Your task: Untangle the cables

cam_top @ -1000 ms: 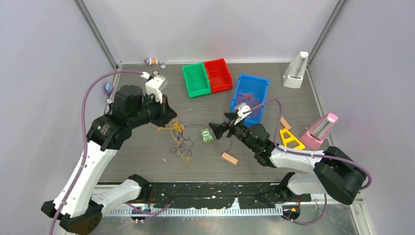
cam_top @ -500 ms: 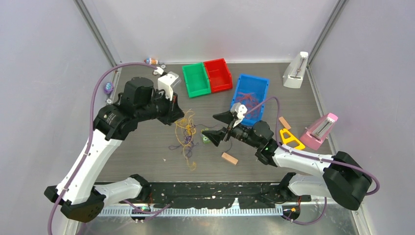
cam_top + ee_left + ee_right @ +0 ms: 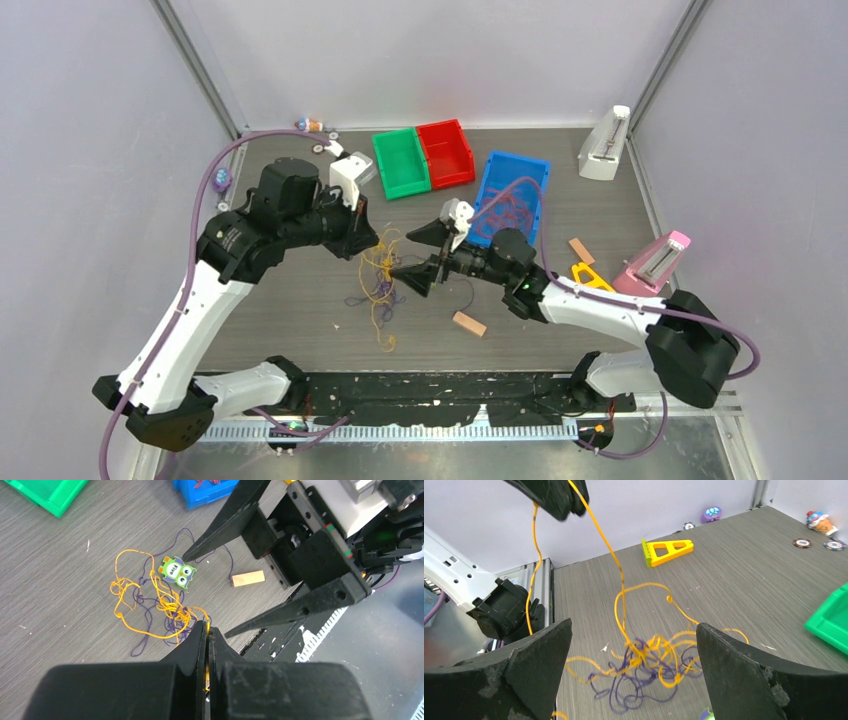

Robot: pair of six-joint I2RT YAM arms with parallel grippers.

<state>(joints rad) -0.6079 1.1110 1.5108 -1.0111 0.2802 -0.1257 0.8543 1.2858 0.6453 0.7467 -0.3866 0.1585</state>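
Tutor: Advanced since the earlier frame, right gripper [image 3: 633, 655] stands wide-jawed; cables [image 3: 167, 607] lie just beyond its fingers.
Student: Handling?
Tutor: Probably light, limp. Closed left gripper [image 3: 206, 630] pinches a yellow strand [image 3: 611, 555]; grasp purple loops [image 3: 624, 692] beneath.

Left arm [image 3: 190, 310] reaches in from seven o'clock, elbow high, left gripper [image 3: 370, 238] pinched tight on the cables [image 3: 600, 532] — fingertips aimed toward three o'clock. Right arm [image 3: 600, 305] stretches in from four o'clock — right gripper [image 3: 406, 255] gaping wide, pointing at nine o'clock.

A green bin [image 3: 400, 165] stands beside a red bin [image 3: 446, 151], a blue bin [image 3: 520, 159] nearby.
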